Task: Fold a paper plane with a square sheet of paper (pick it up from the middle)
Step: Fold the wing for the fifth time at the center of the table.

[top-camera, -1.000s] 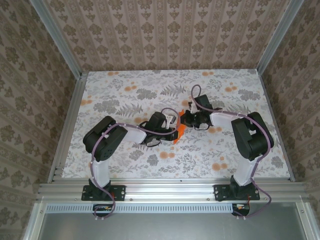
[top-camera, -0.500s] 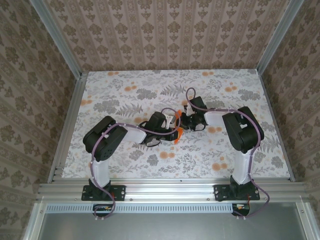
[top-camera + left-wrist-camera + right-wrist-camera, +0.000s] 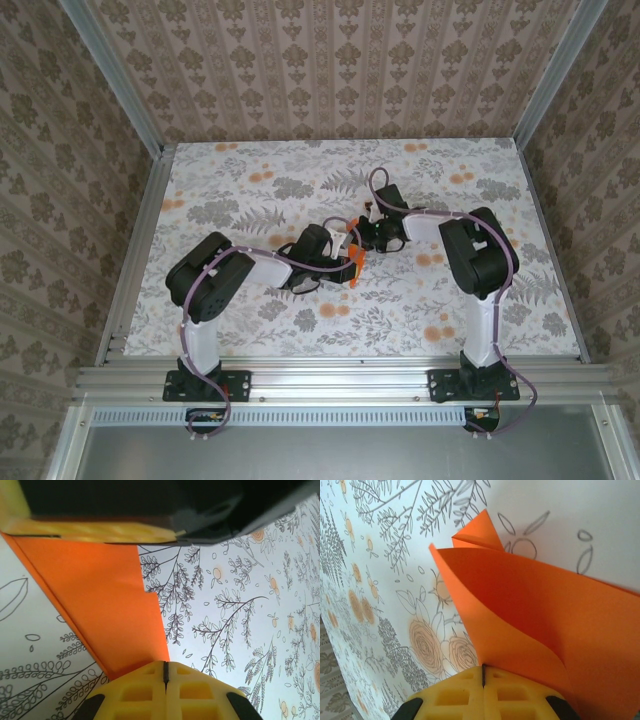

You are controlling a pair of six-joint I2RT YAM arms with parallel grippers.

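Top view: left gripper and right gripper meet near the middle of the floral-print table, tips close together. The square sheet of paper, bright orange, sits between the 2 grippers, with small orange patches showing beside the black gripper bodies

Left wrist view: 2 yellow fingers pressed together, seam closed, no gap. A folded orange panel runs down from the upper left and is still broad where it passes under the fingertips, so the left gripper is pressing on the paper from above. One long edge is a crisp crease; the opposite edge has a small step in it

Right wrist view: 2 yellow fingers likewise closed, pinching the sheet where it curls up out of the tips. 1 pointed flap stands behind the main layer

Cannot tell whether the rest of the paper touches the table
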